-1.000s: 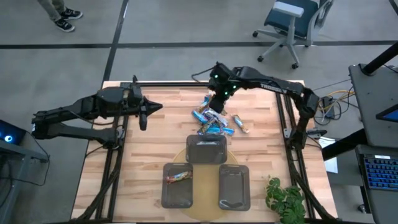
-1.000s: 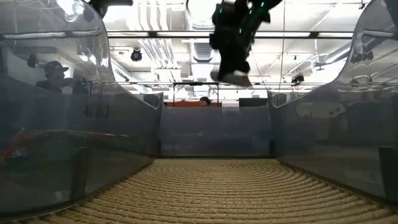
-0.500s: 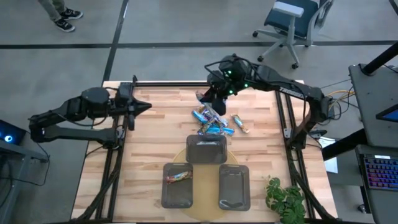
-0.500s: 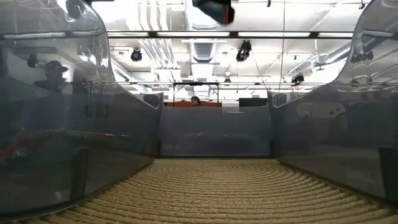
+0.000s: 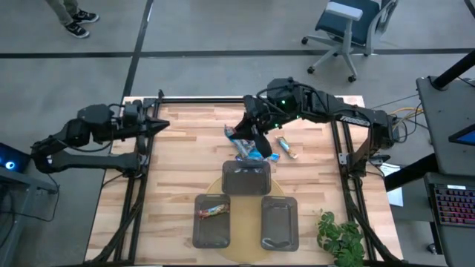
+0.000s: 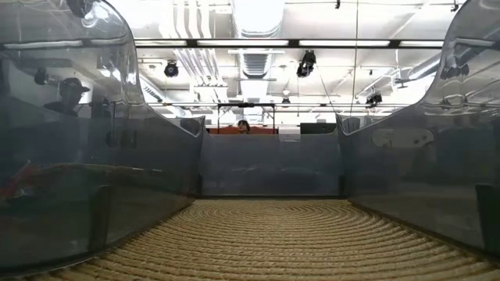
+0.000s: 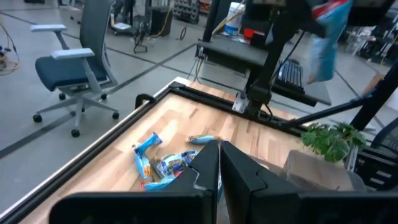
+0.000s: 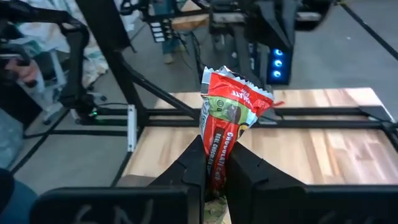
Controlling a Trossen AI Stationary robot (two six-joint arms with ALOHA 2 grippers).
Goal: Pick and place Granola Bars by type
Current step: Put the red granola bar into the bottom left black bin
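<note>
My right gripper (image 5: 239, 134) hangs above the wooden table, over the left part of the pile of granola bars (image 5: 253, 150), shut on one bar (image 8: 227, 127) with a red front and silvery end. The pile of mostly blue bars (image 7: 159, 167) lies on the boards, and a tan bar (image 5: 288, 147) lies alone to its right. One bar (image 5: 213, 211) rests inside the near left tray (image 5: 213, 231). My left gripper (image 5: 162, 126) is shut at the table's left edge, holding nothing. The low view shows neither gripper. My right gripper pinches one end of the red bar (image 8: 216, 163) between its two fingers. The fingers come from the table's right, slanting slightly down. The bar sticks out past the fingertips, its silvery crimped end (image 8: 219, 76) farthest from them, lifted clear of the table and the pile.
Three dark grey trays stand on a round woven mat (image 5: 245, 252): one (image 5: 246, 179) just near of the pile, two nearer still (image 5: 279, 224). A potted plant (image 5: 341, 239) sits at the near right corner. Bare boards lie between the pile and my left gripper.
My right gripper has risen from the pile with the red bar, tipped from pointing down to nearly level, and gone a little toward the table's left edge; it has left the low view. My left gripper has drawn back toward the left edge, still shut.
</note>
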